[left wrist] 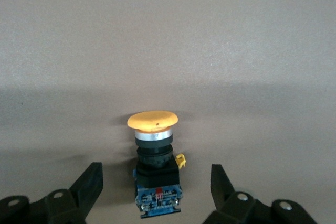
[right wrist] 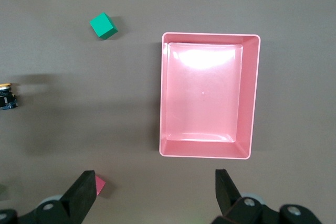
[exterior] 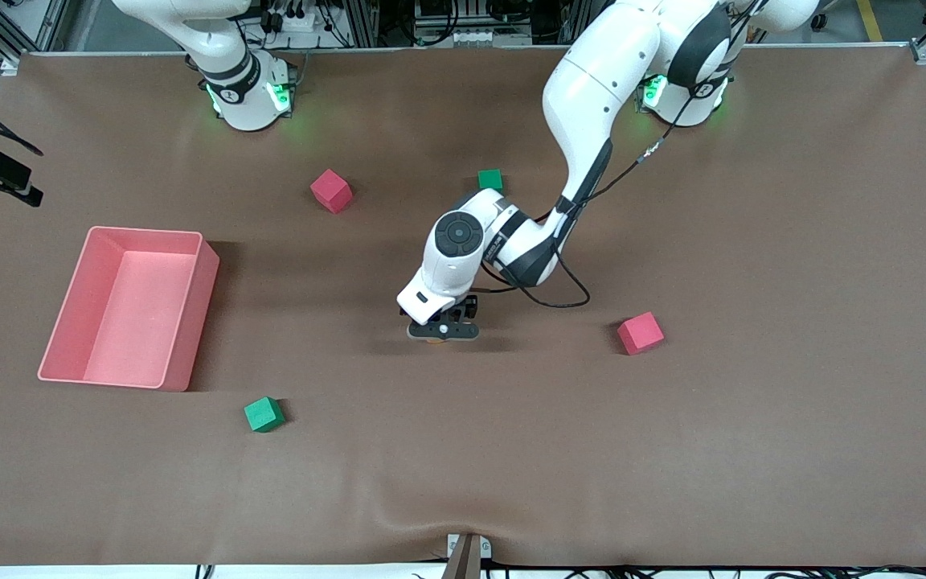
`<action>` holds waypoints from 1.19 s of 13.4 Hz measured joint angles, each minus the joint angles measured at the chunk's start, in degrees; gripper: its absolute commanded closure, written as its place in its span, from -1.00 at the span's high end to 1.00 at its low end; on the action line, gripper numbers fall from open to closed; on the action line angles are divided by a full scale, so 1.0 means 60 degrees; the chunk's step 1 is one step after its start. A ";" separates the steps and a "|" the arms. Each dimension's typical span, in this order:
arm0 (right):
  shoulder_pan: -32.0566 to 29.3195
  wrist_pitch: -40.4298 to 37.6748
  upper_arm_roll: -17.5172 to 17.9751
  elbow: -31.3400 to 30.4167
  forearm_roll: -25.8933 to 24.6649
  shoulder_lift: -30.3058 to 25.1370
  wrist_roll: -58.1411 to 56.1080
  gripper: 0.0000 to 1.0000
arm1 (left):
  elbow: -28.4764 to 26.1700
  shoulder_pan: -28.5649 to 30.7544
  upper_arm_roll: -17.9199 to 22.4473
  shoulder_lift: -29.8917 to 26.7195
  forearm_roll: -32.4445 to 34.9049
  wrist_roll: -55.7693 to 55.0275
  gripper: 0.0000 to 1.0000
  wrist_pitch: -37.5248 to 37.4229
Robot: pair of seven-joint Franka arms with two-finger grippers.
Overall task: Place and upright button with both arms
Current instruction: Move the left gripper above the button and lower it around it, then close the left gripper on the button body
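The button (left wrist: 155, 167) lies on its side on the mat, mid-table, between the spread fingers (left wrist: 88, 184) of the left gripper (exterior: 442, 331); no pad touches it yet. The right gripper (right wrist: 155, 192) waits open above the tray (right wrist: 254, 98). Gripping and uprighting seem still to come.

The front camera sat high across the desk (exterior: 672, 450), facing the arms' bases and taking in the whole brown surface. The left wrist camera looked from close range, low over the desk, past its claw (left wrist: 156, 192) at the button (left wrist: 154, 150). The right wrist camera looked straight down from high up on the pink bin (right wrist: 208, 95). Front and right wrist views shared the bin (exterior: 129, 305) and a green cube (right wrist: 103, 25) (exterior: 264, 414).
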 measured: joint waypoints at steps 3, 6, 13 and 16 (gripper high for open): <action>0.0000 0.0000 0.0000 0.0000 0.0000 0.0000 0.0000 1.00 | 0.0001 -0.0009 0.0000 0.0064 0.0000 0.0000 0.72 0.0020; 0.0000 0.0000 0.0000 -0.0002 0.0000 0.0000 0.0000 1.00 | 0.0001 -0.0009 0.0000 0.0083 0.0000 0.0001 0.65 0.0047; 0.0000 0.0000 0.0000 -0.0005 0.0001 0.0000 0.0000 1.00 | 0.0001 -0.0036 0.0000 0.0149 0.0000 0.0003 0.35 0.0049; 0.0000 0.0000 0.0000 -0.0006 0.0001 0.0000 0.0000 1.00 | 0.0001 -0.0051 0.0000 0.0189 0.0000 0.0003 -0.36 0.0049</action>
